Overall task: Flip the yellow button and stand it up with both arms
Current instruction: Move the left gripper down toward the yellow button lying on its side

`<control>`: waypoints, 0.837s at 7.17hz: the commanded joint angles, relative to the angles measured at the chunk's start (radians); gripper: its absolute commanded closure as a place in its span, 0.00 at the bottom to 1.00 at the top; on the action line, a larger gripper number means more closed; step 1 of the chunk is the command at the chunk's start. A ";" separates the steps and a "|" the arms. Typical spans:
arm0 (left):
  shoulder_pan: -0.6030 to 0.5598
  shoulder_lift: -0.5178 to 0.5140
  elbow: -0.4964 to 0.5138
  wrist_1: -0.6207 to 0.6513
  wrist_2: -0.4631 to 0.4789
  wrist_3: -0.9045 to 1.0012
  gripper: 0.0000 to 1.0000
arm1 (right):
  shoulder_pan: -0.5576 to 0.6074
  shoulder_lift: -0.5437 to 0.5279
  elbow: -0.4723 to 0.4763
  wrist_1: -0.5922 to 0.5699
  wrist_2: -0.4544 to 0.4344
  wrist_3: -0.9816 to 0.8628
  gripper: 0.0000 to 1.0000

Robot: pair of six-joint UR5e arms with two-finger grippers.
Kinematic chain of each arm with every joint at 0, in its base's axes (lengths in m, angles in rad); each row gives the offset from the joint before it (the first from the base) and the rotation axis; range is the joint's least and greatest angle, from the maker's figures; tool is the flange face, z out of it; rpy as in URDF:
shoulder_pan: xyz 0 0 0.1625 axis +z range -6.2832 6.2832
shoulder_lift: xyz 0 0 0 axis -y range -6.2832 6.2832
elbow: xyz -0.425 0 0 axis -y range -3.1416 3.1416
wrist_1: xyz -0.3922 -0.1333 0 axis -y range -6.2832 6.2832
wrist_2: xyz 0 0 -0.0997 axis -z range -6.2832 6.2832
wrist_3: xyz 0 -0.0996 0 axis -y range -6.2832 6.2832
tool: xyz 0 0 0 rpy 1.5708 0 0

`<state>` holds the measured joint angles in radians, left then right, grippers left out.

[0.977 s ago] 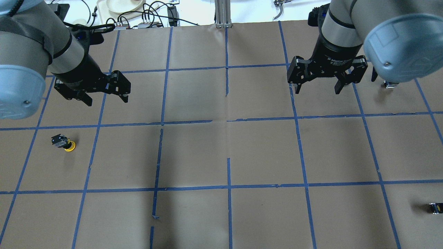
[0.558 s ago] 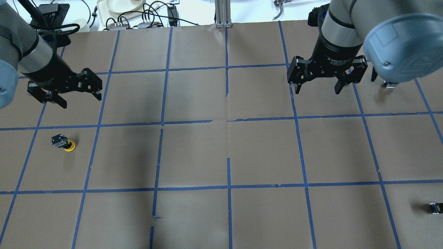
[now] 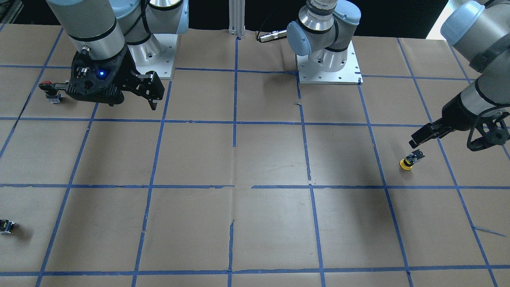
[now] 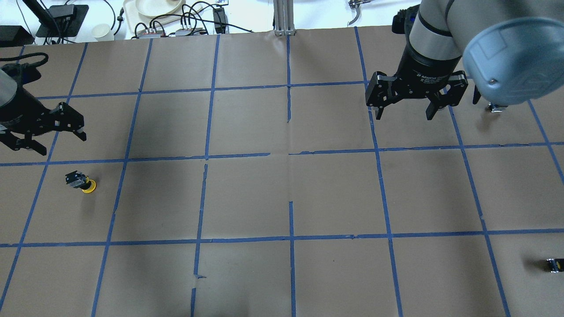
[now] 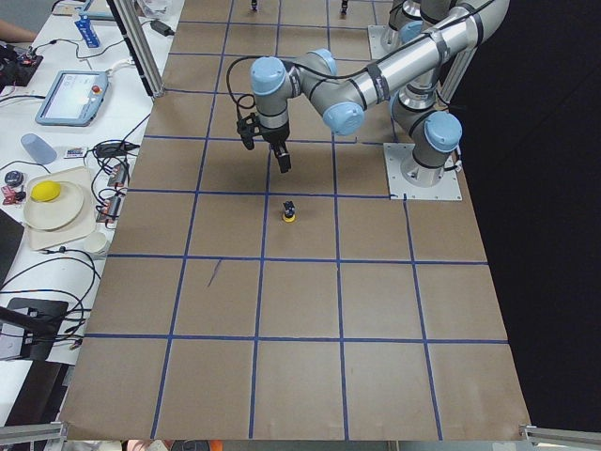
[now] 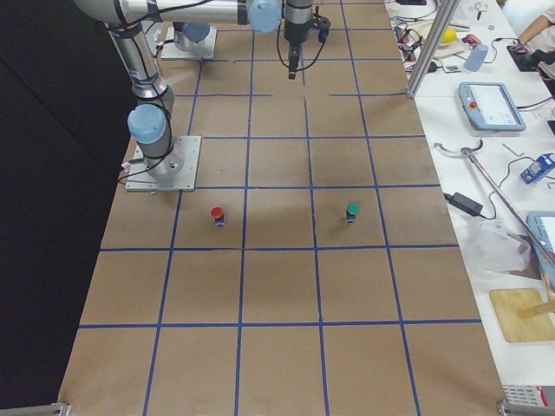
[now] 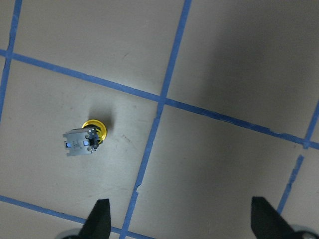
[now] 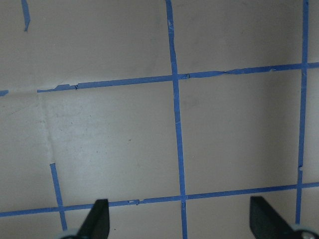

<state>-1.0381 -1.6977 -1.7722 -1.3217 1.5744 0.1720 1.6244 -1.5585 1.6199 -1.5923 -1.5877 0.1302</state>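
Note:
The yellow button (image 4: 82, 182) rests cap-down on the brown paper at the table's left, grey body uppermost and leaning; it also shows in the front view (image 3: 407, 162), the left side view (image 5: 290, 211) and the left wrist view (image 7: 85, 140). My left gripper (image 4: 61, 142) is open and empty, hovering just behind the button and a little to its left; its fingertips (image 7: 99, 220) frame the bottom of the wrist view. My right gripper (image 4: 404, 116) is open and empty, high over the far right of the table, and its wrist view shows only paper and tape.
A red-capped button (image 3: 47, 85) stands beside the right gripper, partly hidden by the arm in the overhead view (image 4: 495, 108). A small dark switch block (image 4: 554, 264) lies at the near right edge. Blue tape lines grid the table. Cables and dishes lie beyond the far edge.
My left arm has swung left and slightly nearer, ending close to the yellow button, still open. The right arm and the button have not moved.

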 commanded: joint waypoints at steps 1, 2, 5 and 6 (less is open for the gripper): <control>0.059 -0.074 -0.003 0.082 0.001 0.131 0.00 | 0.000 0.000 0.000 0.000 0.000 0.000 0.00; 0.085 -0.095 -0.016 0.093 -0.001 0.138 0.00 | 0.000 0.000 0.000 0.000 0.000 0.000 0.00; 0.107 -0.120 -0.157 0.278 0.003 0.129 0.00 | 0.000 -0.002 0.000 0.000 0.000 0.000 0.00; 0.108 -0.149 -0.156 0.321 0.003 0.126 0.00 | 0.000 -0.002 0.000 0.000 0.000 0.000 0.00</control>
<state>-0.9332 -1.8171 -1.9062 -1.0701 1.5762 0.3010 1.6245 -1.5597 1.6199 -1.5923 -1.5877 0.1302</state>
